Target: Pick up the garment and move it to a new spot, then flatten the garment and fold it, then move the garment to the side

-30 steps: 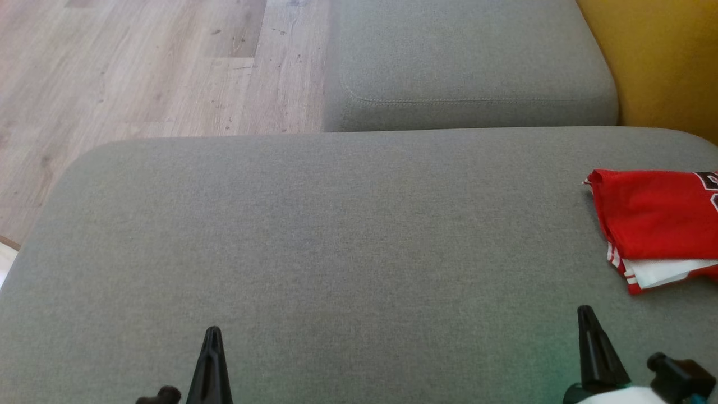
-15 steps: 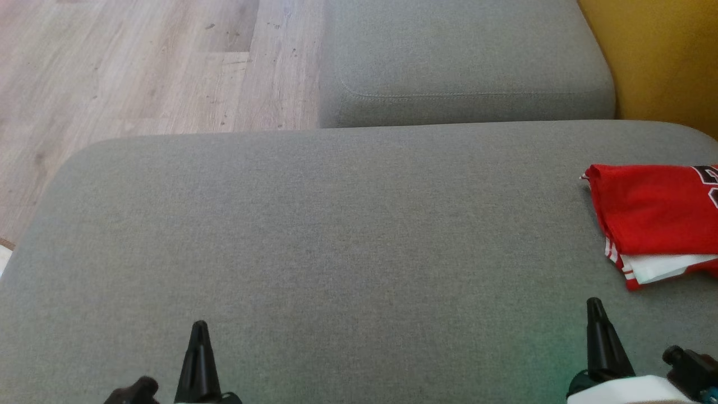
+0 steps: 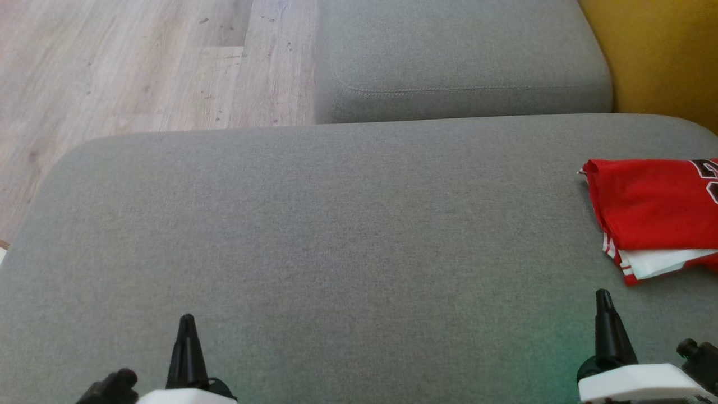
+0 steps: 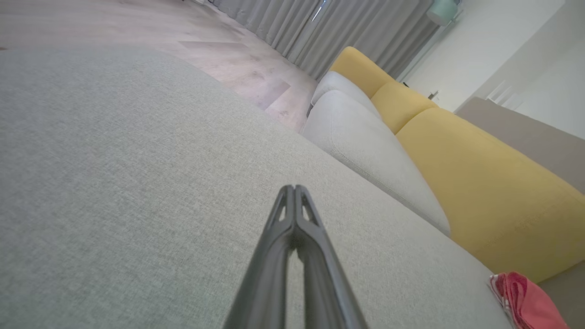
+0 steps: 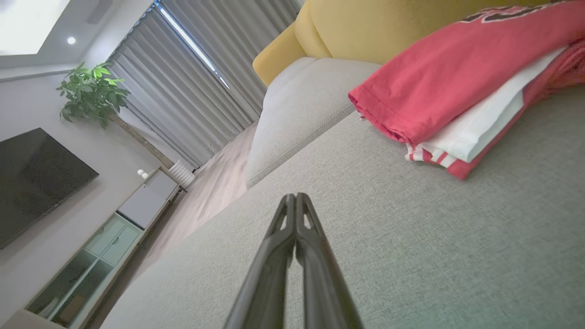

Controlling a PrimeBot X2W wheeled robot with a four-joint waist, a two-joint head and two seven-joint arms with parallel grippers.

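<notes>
Arms drift apart as the camera tilts; left gripper (image 3: 187, 321) and right gripper (image 3: 603, 295) both clenched, empty. Folded red jersey (image 3: 645, 207) rests aside on the grey sofa seat (image 3: 336, 224), so the job looks done.

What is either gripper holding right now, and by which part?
Nothing is held. The left gripper and right gripper are both shut with nothing between their fingers. The folded red garment lies apart on the grey cushion.
</notes>
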